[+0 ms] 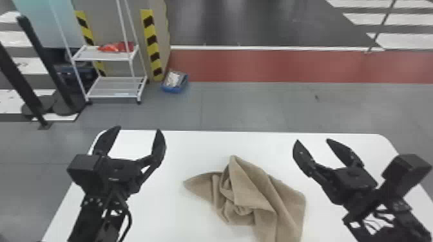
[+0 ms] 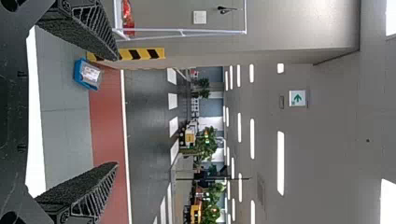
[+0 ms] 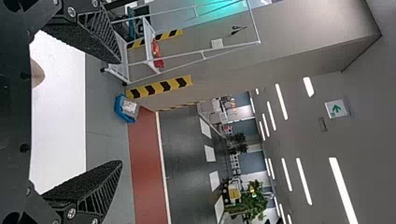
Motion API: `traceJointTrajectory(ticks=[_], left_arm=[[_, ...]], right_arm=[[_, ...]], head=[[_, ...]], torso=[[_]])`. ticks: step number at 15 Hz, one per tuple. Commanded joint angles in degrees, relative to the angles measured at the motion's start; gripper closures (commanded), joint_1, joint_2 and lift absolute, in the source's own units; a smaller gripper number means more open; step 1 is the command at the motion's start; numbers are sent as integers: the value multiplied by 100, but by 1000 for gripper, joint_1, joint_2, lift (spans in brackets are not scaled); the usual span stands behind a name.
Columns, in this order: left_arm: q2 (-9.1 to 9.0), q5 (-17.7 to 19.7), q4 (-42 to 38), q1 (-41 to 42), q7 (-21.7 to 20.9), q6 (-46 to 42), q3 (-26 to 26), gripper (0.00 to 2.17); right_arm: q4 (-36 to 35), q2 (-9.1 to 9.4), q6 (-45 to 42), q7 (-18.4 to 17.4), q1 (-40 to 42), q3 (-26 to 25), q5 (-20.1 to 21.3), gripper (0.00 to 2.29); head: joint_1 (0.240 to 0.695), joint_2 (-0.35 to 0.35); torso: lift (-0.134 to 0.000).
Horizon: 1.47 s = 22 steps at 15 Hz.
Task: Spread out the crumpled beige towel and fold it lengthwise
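I have one beige cloth towel [image 1: 251, 193], crumpled on the white table [image 1: 193, 148], right of the middle and toward the near side. One corner juts left and another peaks toward the far edge; several folds bunch between them, and the right part spreads flatter. Its near end runs out of my head view, so I can't tell where that stops.

My two black grippers flank it, both apart from the cloth. On the left, the left gripper [image 1: 138, 128] has its two fingers spread wide with nothing between them, near the table's far left corner. On the right, the right gripper [image 1: 312, 140] is also open and holding nothing, its two fingers angled toward the far side.

Beyond the table, far left, I see one white metal cart [image 1: 88, 56] with two shelves and one red item [image 1: 116, 47] on the upper one. Just right of the cart, one blue bin [image 1: 175, 88] sits on the floor, with a pale label on its contents whose print is too small to make out. My left wrist view also shows one sign with a green arrow [image 2: 297, 98]. Two black posts [image 1: 42, 61] stand left of the cart.
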Motion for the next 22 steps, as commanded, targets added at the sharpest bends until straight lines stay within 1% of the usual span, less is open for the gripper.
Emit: traceJointTrajectory(ticks=[1,14,15,17,19,21,22], left_arm=[[-4,15,-4,2,0,1,-3,90],[-4,15,5,2,-17,1,6,90],[-4,15,5,2,-17,-17,6,90],[-4,24,14,2,-17,-17,6,90],[-4,24,31,2,-8,-17,-20,90],[-4,24,40,20,-17,-17,-29,90],[-4,15,49,37,-17,-17,-38,90]], right_arm=[[3,5,16,0,-15,-3,8,130],[-6,5,51,27,-15,-3,-63,134],[12,5,121,115,-15,-11,-45,167],[91,5,139,501,38,24,8,181],[135,5,121,871,205,147,236,181],[170,5,103,923,451,279,517,181],[214,5,121,976,557,305,552,194]], head=[[695,5],[695,5],[695,5],[695,10],[695,25],[695,51],[695,57]], torso=[[0],[0],[0],[0],[0],[0],[0]])
